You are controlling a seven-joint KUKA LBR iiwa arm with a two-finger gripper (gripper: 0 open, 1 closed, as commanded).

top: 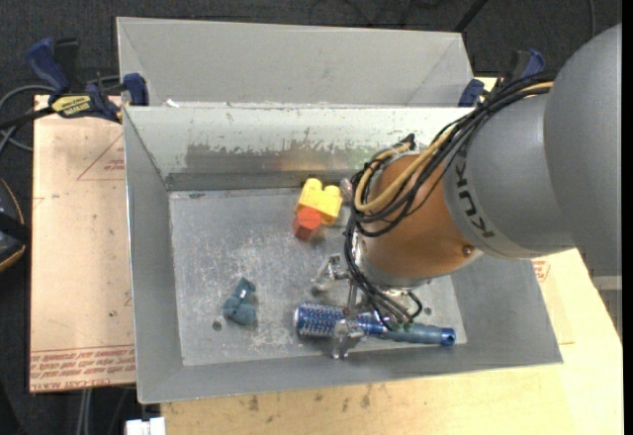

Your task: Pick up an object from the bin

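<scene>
- Blue hairbrush, one, is lying at 5 o'clock in the bin, the fingers standing parted astride it.
- One yellow-orange block is sitting at 12 o'clock, one teal piece at 8.

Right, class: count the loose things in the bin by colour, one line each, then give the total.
Blue hairbrush: 1
Yellow-and-orange toy block: 1
Small teal piece: 1
Total: 3

Even overhead light, moderately bright, dull glare on back wall of the bin, soft shadow beneath the arm
</scene>
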